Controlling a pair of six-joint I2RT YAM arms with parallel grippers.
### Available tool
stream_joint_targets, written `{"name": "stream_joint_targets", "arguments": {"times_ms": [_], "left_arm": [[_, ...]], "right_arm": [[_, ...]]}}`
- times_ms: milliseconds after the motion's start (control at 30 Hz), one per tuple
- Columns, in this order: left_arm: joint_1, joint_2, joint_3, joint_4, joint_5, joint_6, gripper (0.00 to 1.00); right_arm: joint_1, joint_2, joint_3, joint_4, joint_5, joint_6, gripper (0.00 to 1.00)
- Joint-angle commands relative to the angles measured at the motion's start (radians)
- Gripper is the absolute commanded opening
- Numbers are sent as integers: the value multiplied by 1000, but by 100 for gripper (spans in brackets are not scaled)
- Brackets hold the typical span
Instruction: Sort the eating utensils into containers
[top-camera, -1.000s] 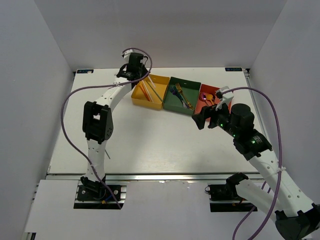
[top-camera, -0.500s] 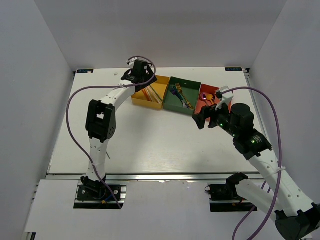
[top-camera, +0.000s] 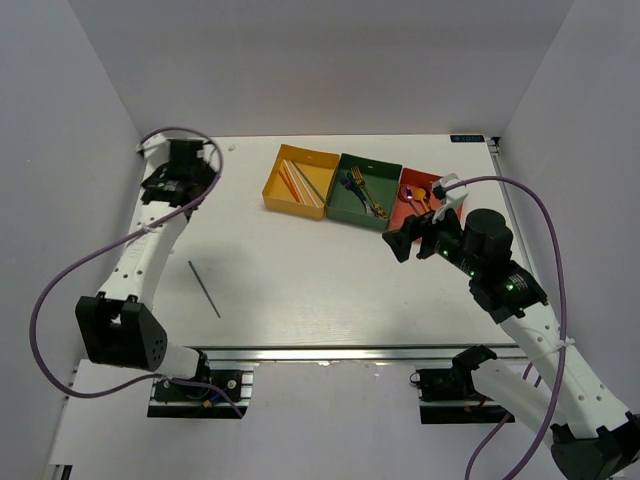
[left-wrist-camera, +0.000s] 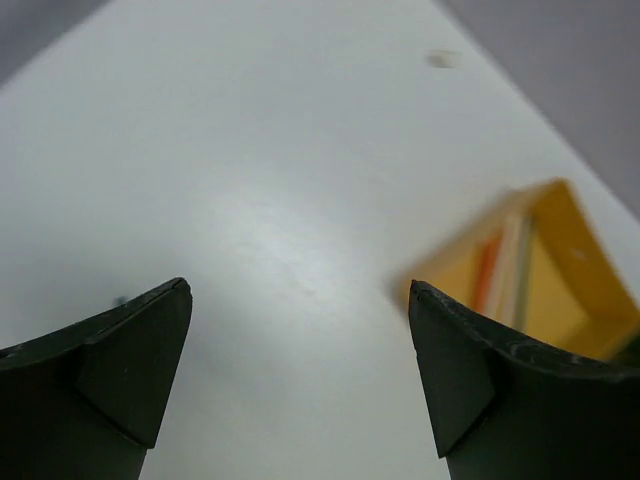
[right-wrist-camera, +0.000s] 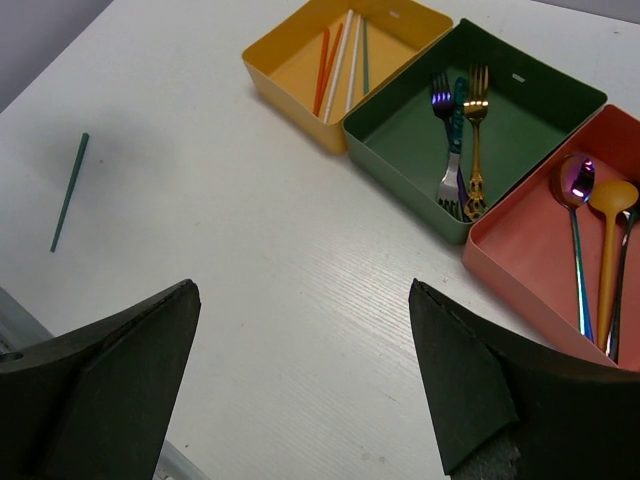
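Since green chopstick (top-camera: 204, 288) lies well left of yellow tray (top-camera: 292, 208), open, empty left gripper (left-wrist-camera: 298, 290) should straddle it crosswise.

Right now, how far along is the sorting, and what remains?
Done: chopsticks lie in the yellow tray, forks in the dark green tray, spoons in the red-orange tray. In hand: nothing; the left fingers and right fingers are open and empty. Left: one green chopstick lies alone on the white table; it probably belongs in the yellow tray.
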Motion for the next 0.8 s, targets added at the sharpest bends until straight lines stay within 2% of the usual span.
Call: {"name": "stream_joint_targets", "arguments": {"times_ms": [0,133,267,367,500,600,633,767], "left_arm": [[157,3,-189,-80,121,20,98],[208,32,-295,-95,208,51,96],[246,49,-434,-34,282,66,89],[256,58,-485,-24,258,77,87],[297,69,-535,11,294,92,80],[305,112,-548,29,319,109,79],[306,124,-551,40,322,109,73],[315,175,-574,66,351,114,62]], "right_arm": [[1,-6,-12,49,-65,2,89],[1,-6,-18,53,-110,3,89],[1,-3,-21,55,-130,-3,89],[1,-9,-21,53,-130,-6,89],[1,-23,-24,56,-142,-6,89],[1,-34,-27,58,-139,-6,89],[-1,-35,-28,61,-136,-6,89],[1,-37,-28,61,-134,-6,89]]}}
